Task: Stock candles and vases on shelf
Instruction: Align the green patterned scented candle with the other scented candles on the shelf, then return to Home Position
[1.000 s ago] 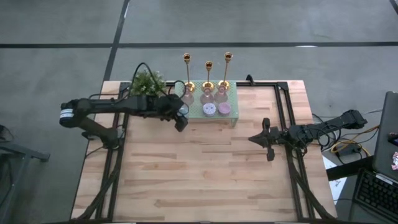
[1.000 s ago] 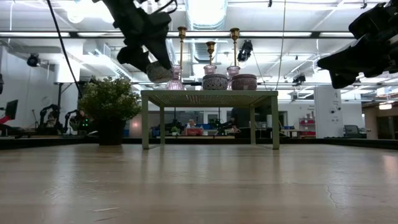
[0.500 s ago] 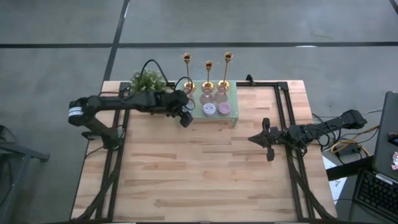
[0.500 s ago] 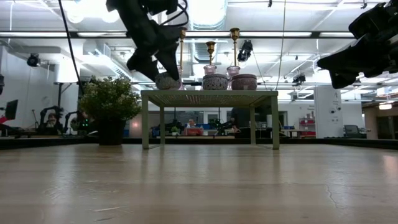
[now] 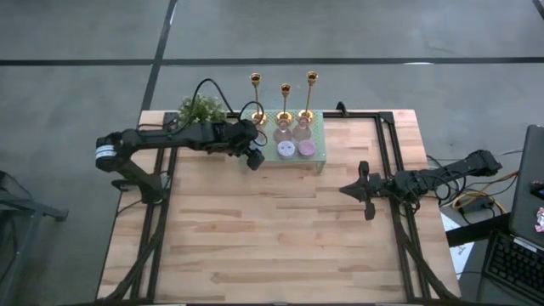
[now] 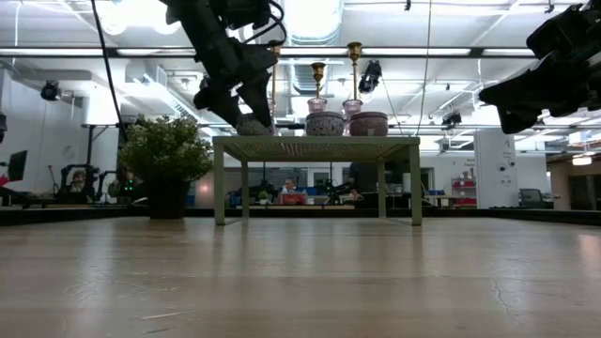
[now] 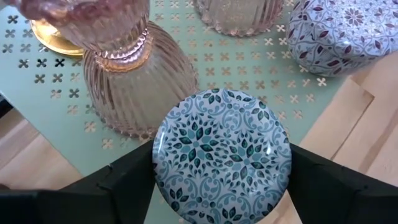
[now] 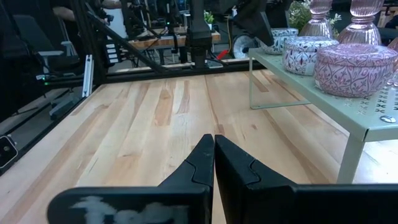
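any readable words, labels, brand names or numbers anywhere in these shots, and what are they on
None can be read.
Blue candle in the left gripper: floral pattern only, no lettering.
Lavender candle and pink candle on the shelf: pattern only.
Right gripper: a pale blurred mark on its body, unreadable.
Background room in the low view: any signs too small.

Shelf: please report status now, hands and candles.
Left hand grips blue candle at shelf corner. Right hand shut, empty, waiting. Vase close beside.
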